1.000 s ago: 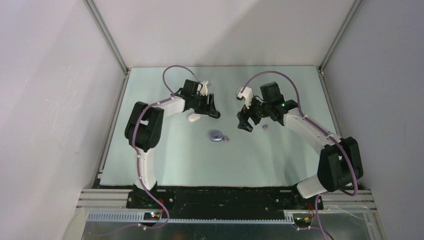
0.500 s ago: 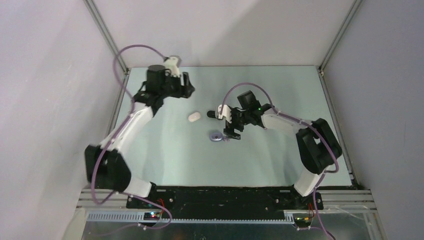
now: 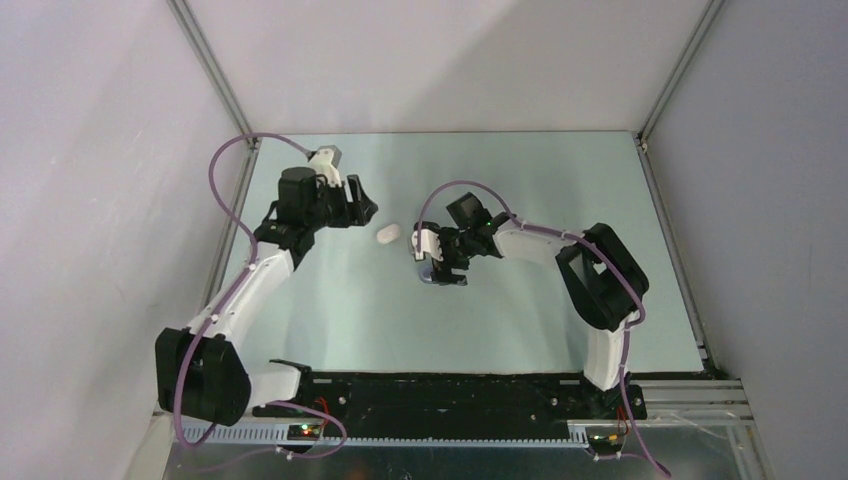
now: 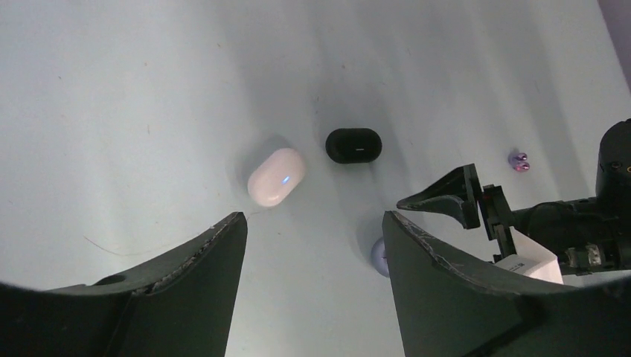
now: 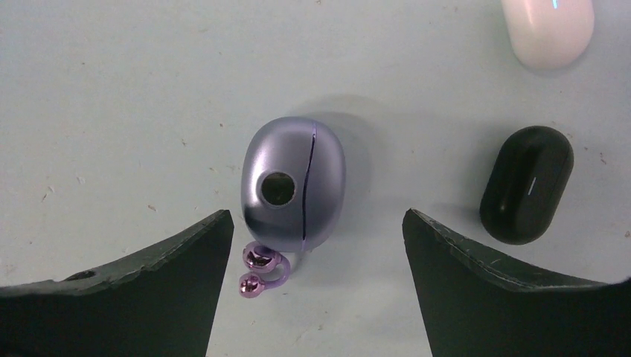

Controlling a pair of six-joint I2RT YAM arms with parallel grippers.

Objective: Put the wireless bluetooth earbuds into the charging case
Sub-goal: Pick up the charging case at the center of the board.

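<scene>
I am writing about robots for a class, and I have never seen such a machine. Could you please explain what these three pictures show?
You see two robot arms, the left arm and the right arm, bolted at the edge of a table. Each ends in a two-finger claw. One picture looks down from above. The other two come from small cameras on the wrists, so the dark shapes at their lower edge are the claw's own fingers.

Three oval charging cases lie on the table: a white case, a black case and a lavender case. A tiny lavender earbud lies right beside the lavender case. A second lavender earbud lies farther off.

The right claw hangs open over the lavender case. The left claw is open near the white case. Neither holds anything.
</scene>
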